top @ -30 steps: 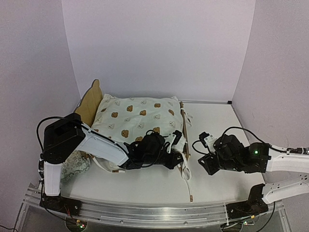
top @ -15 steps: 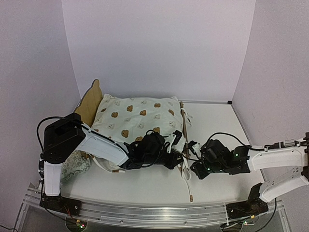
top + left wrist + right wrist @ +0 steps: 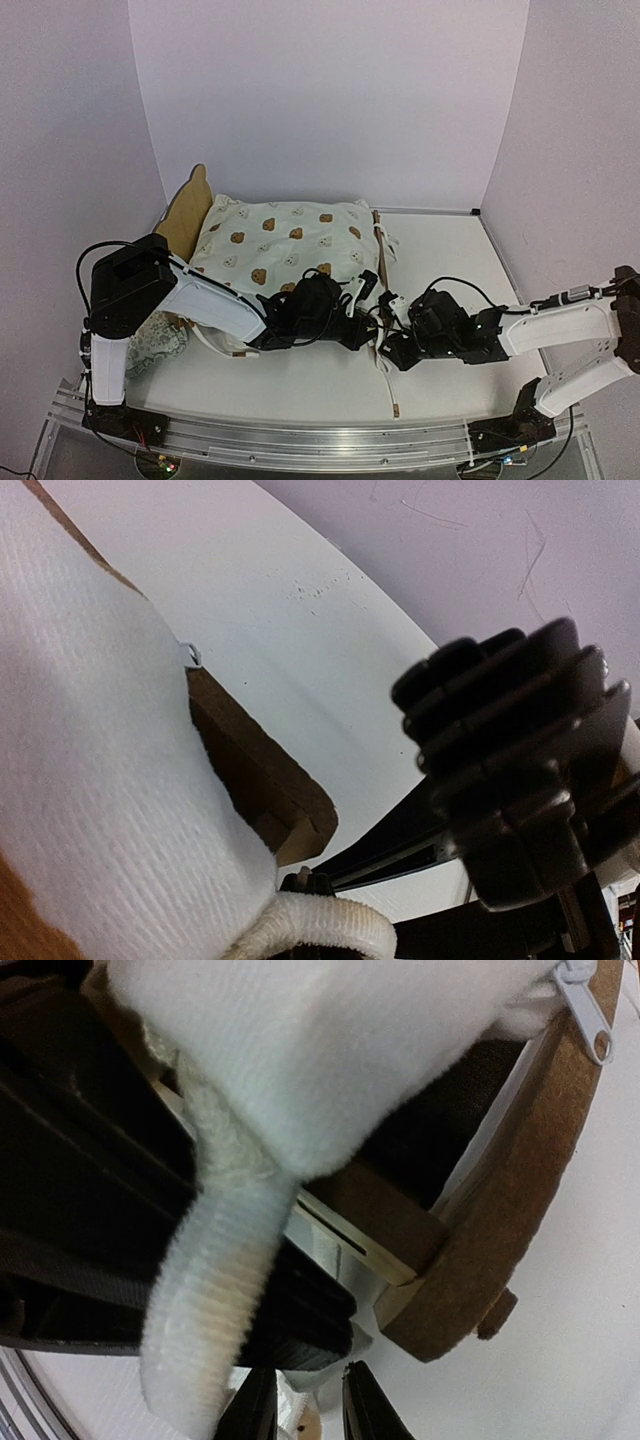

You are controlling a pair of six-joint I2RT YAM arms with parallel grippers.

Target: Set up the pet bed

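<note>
White tabletop [image 3: 450, 250] between lilac walls [image 3: 330, 100] bears the pet bed [image 3: 188, 212]; left fingers [image 3: 363, 323] clenched (right fingers [image 3: 262, 1412] I cannot tell).

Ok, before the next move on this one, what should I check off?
1. The cover over the pet bed: ok, it lies across the frame.
2. The left gripper shut: ok; what it pinches, cannot tell.
3. The right gripper holding a tie: cannot tell, jaws narrowly apart.
4. Room between the grippers: not ok, both crowd the near foot corner.
5. The pillow on the bed: ok, it lies on the frame.
</note>
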